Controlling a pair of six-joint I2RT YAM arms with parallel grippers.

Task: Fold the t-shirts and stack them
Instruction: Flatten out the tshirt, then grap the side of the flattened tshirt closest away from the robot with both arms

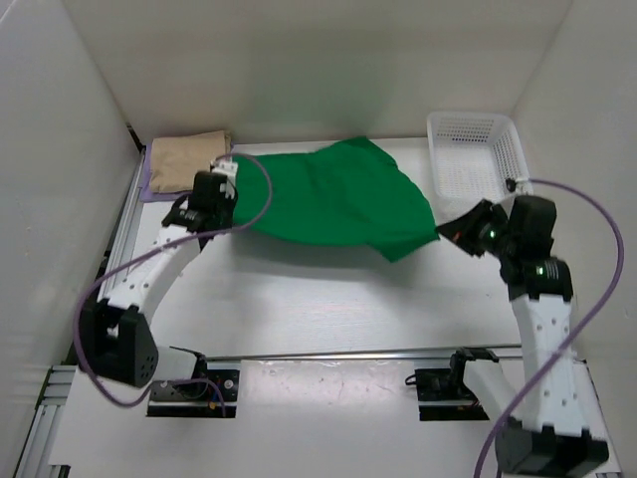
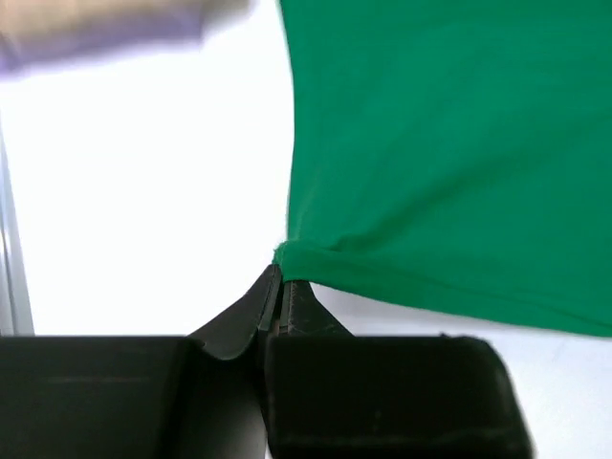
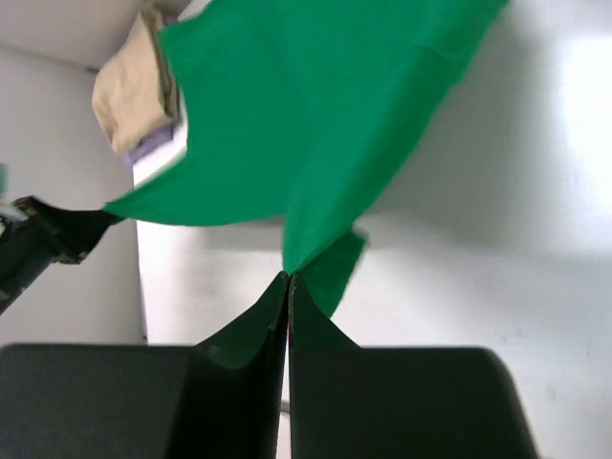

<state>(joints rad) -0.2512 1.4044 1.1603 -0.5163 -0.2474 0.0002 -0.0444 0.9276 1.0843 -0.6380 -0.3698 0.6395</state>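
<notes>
The bright green t-shirt (image 1: 338, 199) hangs spread between both arms above the table. My left gripper (image 1: 231, 187) is shut on its left edge; in the left wrist view the green t-shirt (image 2: 440, 143) runs from the closed gripper tips (image 2: 277, 277). My right gripper (image 1: 445, 232) is shut on its right corner; in the right wrist view the green t-shirt (image 3: 316, 115) rises from the closed tips (image 3: 288, 277). The folded tan t-shirt (image 1: 184, 157) lies on the lavender t-shirt (image 1: 149, 187) at the back left, also in the right wrist view (image 3: 129, 91).
A white mesh basket (image 1: 476, 149) stands at the back right, beside my right arm. White walls enclose the table on the left, back and right. A metal rail (image 1: 124, 224) runs along the left edge.
</notes>
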